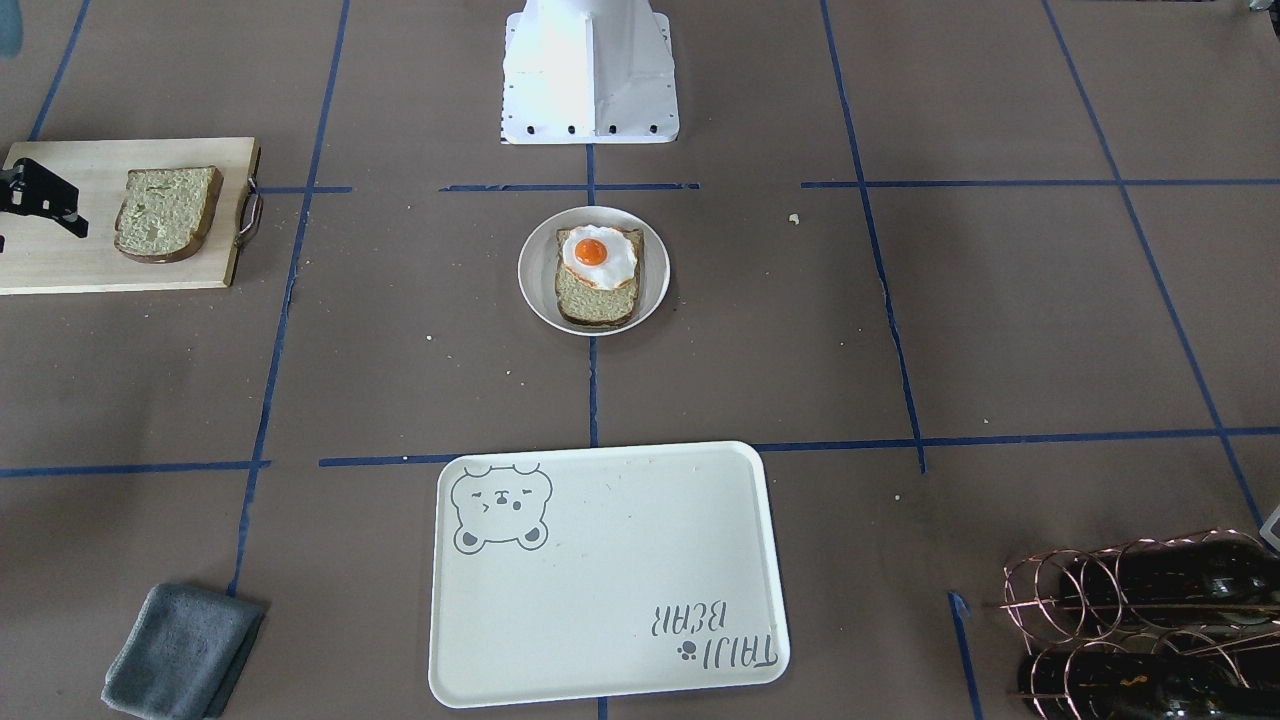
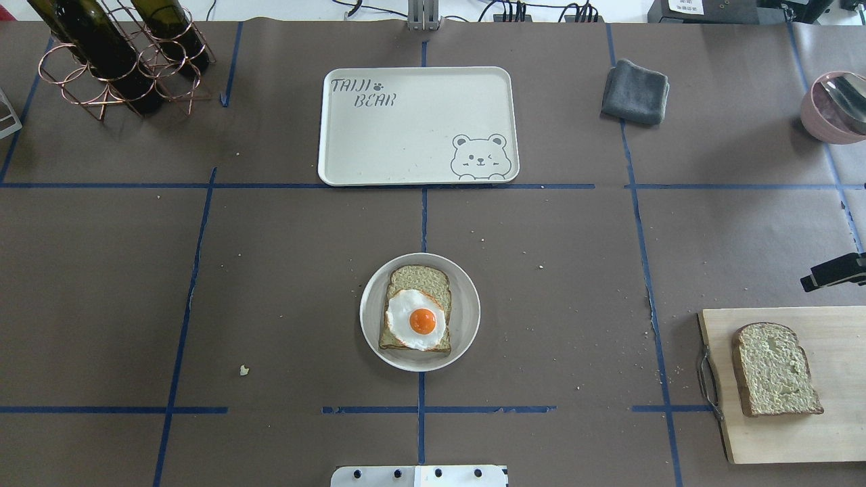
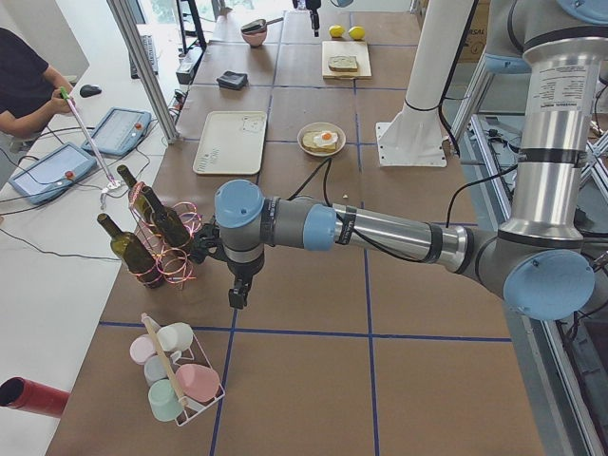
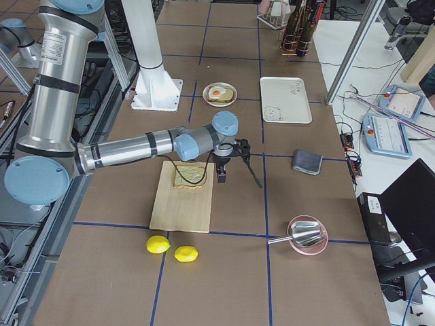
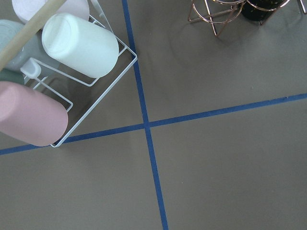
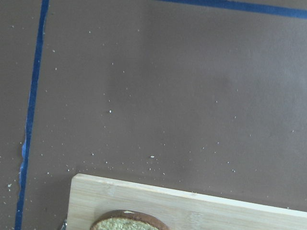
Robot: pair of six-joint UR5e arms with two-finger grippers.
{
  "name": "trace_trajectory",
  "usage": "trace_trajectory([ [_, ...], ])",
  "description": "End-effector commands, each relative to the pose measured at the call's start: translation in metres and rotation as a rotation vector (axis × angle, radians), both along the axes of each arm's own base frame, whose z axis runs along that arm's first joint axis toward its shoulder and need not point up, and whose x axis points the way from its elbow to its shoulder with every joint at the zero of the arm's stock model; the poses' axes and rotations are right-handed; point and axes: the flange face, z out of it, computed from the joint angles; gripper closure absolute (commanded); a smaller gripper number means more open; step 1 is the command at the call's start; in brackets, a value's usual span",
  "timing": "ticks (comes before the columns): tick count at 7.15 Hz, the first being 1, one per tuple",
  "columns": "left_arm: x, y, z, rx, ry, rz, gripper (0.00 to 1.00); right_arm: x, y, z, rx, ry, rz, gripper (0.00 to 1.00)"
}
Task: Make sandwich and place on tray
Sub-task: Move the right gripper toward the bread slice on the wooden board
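A bread slice with the fried egg on top lies on a small round white plate at the table's middle; it also shows in the overhead view. The second bread slice lies on the wooden cutting board. The cream bear tray sits bare beyond the plate. My right gripper hovers just beyond the board's far edge, cut off by the frame; I cannot tell if it is open. My left gripper hangs near the bottle rack, far from the food; I cannot tell its state.
A copper rack of wine bottles stands at the far left. A folded grey cloth lies right of the tray, a pink bowl further right. Two lemons lie past the board. A wire rack of cups is under the left wrist.
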Motion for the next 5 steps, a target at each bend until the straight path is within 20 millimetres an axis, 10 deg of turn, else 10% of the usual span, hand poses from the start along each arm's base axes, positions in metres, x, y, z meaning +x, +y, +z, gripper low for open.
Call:
trace_trajectory([
  [1,0.000,0.000,0.000,0.004,0.000,0.000,0.00,-0.023,0.033,0.011,-0.081,-0.022,0.031,0.00],
  [5,0.000,-0.001,-0.002,0.010,0.000,0.000,0.00,-0.047,0.071,0.044,-0.019,-0.013,0.021,0.00],
])
